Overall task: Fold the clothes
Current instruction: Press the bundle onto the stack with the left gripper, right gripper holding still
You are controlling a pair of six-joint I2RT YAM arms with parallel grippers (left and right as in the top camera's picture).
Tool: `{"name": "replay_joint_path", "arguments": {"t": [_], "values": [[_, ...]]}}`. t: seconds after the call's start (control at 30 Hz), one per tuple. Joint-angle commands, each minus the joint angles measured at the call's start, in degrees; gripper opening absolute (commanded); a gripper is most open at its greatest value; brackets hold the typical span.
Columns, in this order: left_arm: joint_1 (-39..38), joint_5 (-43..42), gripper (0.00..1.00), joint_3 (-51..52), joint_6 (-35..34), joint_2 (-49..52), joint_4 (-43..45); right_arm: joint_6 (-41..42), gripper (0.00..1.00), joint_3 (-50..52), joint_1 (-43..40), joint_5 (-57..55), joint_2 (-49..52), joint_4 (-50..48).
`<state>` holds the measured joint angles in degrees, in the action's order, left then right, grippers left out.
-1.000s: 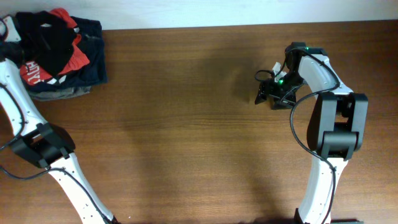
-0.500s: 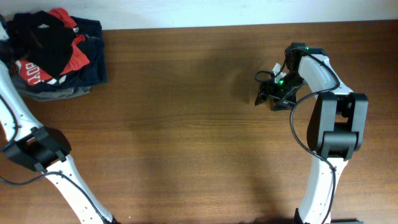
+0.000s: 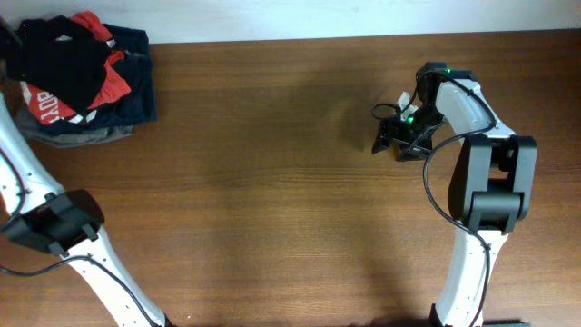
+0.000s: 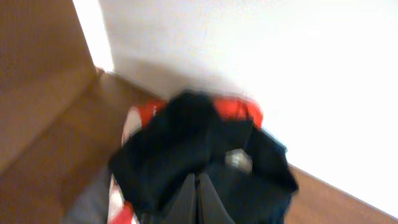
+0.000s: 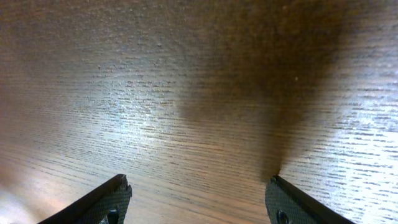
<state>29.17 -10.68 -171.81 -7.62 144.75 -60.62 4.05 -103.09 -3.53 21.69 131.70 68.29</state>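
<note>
The clothes [image 3: 86,77] lie in a heap at the table's far left corner: a black garment [image 3: 64,54] on top, a red one [image 3: 113,82] with white lettering, navy and grey cloth beneath. In the left wrist view my left gripper [image 4: 198,182] has its fingers pressed together, tips in the air above the black garment [image 4: 186,137], with red cloth [image 4: 236,107] behind it. From overhead that gripper is at the left frame edge, mostly cut off. My right gripper [image 3: 386,136] hangs open over bare wood at the right, and its fingers [image 5: 115,194] hold nothing.
The wooden table [image 3: 272,182] ends at a white wall [image 3: 318,18] just behind the heap. The left arm's link [image 3: 54,222] crosses the near left side. The right arm's body [image 3: 490,200] stands at the right.
My left gripper has gone from wide open to shut above the black garment. The left arm has swung further left, and the heap's top has shifted slightly. The right arm is still.
</note>
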Motion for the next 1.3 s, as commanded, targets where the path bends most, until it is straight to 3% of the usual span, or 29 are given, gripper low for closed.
{"name": "replay_joint_path", "arguments": {"t": [0.0,0.23,0.37,0.5,0.57,0.83,1.27], "values": [[-2.58,5.99,0.01,3.87,-0.52,-0.98,4.7,-0.15,0.74,-0.63,0.52,0.76,-0.28,-0.13],[-4.85,8.13,0.0,17.14,-0.79,-0.96,17.2,-0.15,0.75,-0.63,0.52,0.76,-0.28,-0.11],[-5.2,15.58,0.0,26.84,-2.89,-0.85,30.12,-0.15,0.75,-0.63,0.52,0.76,-0.28,-0.11],[-5.18,15.67,0.01,37.59,-2.89,0.07,46.29,-0.13,0.74,-0.63,0.52,0.79,-0.28,-0.02],[-5.35,15.69,0.06,41.16,-2.95,0.94,50.51,0.22,0.74,-0.63,0.52,0.79,-0.28,0.33],[-5.55,16.52,0.09,40.79,-2.8,3.06,47.93,0.83,0.74,-0.63,0.52,0.72,-0.28,3.3],[-7.28,16.31,0.11,32.79,-2.86,-9.57,36.96,0.68,0.76,-0.63,0.52,0.55,-0.28,3.26]]}}
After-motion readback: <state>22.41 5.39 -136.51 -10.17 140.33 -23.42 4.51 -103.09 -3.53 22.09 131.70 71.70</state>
